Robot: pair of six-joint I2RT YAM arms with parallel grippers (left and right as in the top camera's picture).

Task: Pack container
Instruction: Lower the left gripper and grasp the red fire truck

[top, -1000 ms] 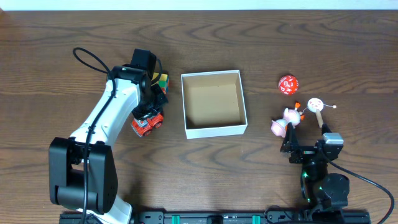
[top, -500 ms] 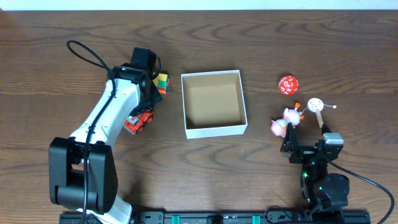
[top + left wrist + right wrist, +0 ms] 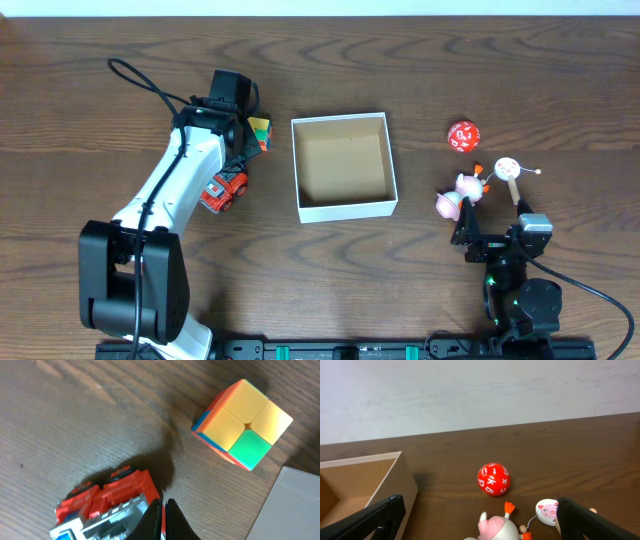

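The container [image 3: 343,207] is a square white-walled box with a brown inside, at mid-table; its wall shows in the left wrist view [image 3: 295,505] and in the right wrist view [image 3: 395,480]. My left gripper [image 3: 238,160] is shut, its tips [image 3: 162,515] right at one end of a red toy truck [image 3: 225,190] [image 3: 105,502]. A multicoloured cube [image 3: 259,132] [image 3: 242,422] lies just beyond, left of the box. My right gripper [image 3: 497,238] [image 3: 479,510] is open and empty, low on the right, just in front of a pink pig toy [image 3: 458,196] [image 3: 495,527].
A red ball with white letters [image 3: 462,135] [image 3: 493,479] lies right of the box. A small white pig-face disc on a stick [image 3: 508,168] [image 3: 547,510] lies beside the pink pig. The left arm's black cable [image 3: 140,85] loops over the table behind it.
The left gripper has shifted slightly away from the box. The red truck has slid a little left and turned. The cube is more uncovered. The right arm has not moved.
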